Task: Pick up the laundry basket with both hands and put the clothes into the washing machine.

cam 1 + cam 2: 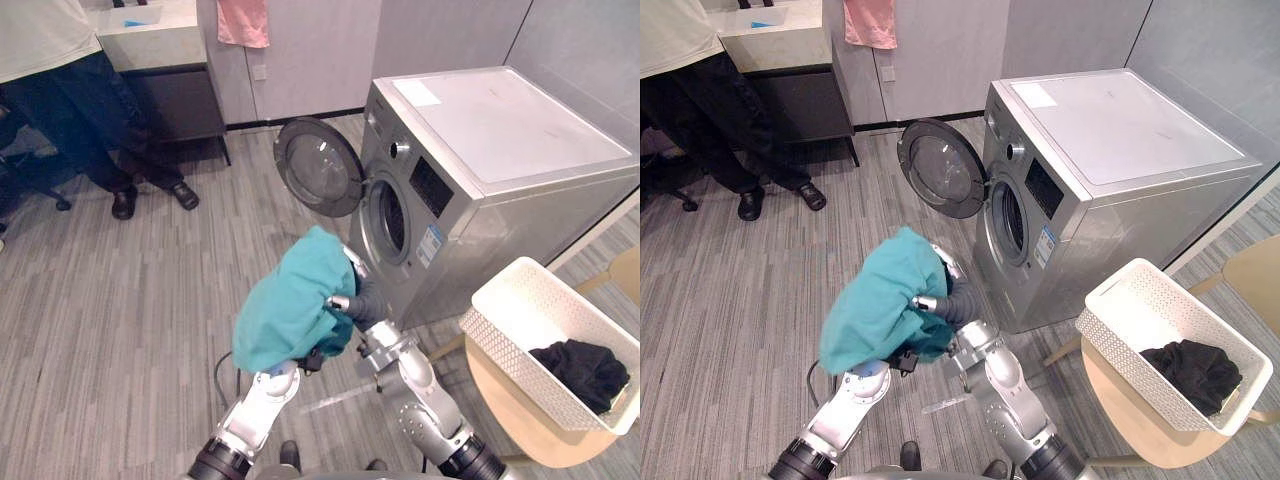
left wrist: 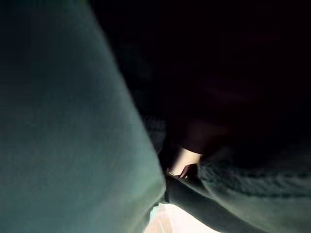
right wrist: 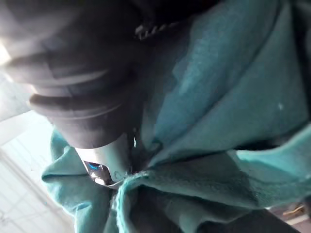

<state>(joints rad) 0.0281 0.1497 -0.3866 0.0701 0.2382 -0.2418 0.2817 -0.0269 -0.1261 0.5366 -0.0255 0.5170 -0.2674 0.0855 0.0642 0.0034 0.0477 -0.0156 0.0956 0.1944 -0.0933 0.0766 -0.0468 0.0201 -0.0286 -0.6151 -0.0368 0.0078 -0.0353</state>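
Grey plank floor (image 1: pixel 120 300), washing machine (image 1: pixel 500 180) ahead-right with its door (image 1: pixel 318 165) swung out to the left. Teal garment (image 1: pixel 290 305) is bunched over both hands and held up just short of the drum opening (image 1: pixel 390 218), which lies ahead and slightly right. Right hand (image 1: pixel 360 298) is nearer the opening; left hand (image 1: pixel 312 358) sits under the cloth. Left grip is closing; can't tell right grip, buried. Door edge is close to the path. Basket (image 1: pixel 520 300) on the bench (image 1: pixel 520 420) to the right holds a black garment (image 1: pixel 585 368). Person (image 1: pixel 60 90) stands far left.
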